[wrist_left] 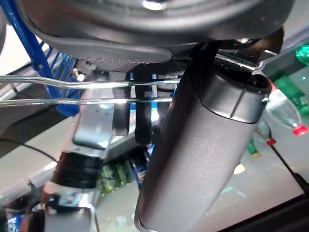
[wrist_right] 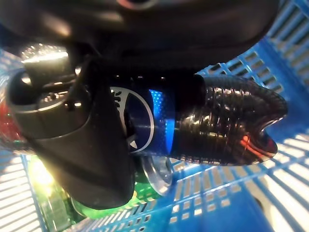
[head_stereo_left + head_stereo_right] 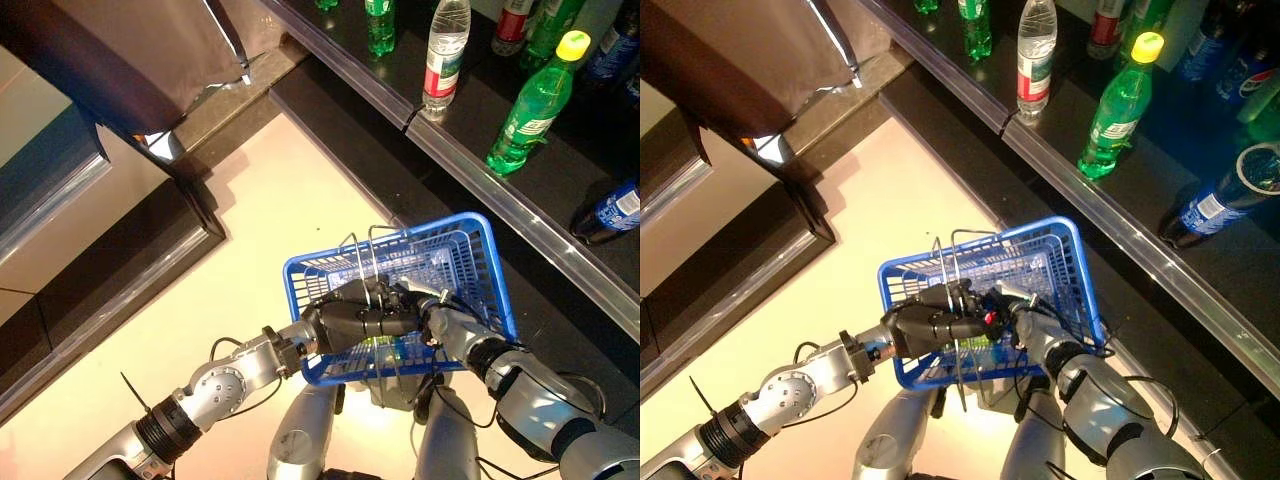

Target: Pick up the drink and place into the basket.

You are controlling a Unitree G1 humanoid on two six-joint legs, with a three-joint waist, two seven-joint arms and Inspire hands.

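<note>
My left hand (image 3: 360,310) is shut on the thin wire handles (image 3: 375,250) of the blue basket (image 3: 470,225) and holds it raised in front of me, off the floor. The handles also show in the left wrist view (image 1: 96,89). My right hand (image 3: 440,315) reaches down into the basket. In the right wrist view it is shut on a dark drink bottle with a blue label (image 2: 227,121), held inside the basket just above its mesh floor. A green drink (image 2: 53,203) lies in the basket under the hand.
A dark shelf with a metal front rail (image 3: 480,170) runs along the right. It holds a green bottle with a yellow cap (image 3: 535,105), a clear water bottle (image 3: 443,55) and a dark blue-labelled bottle (image 3: 610,212). A dark cabinet (image 3: 130,60) stands at the upper left.
</note>
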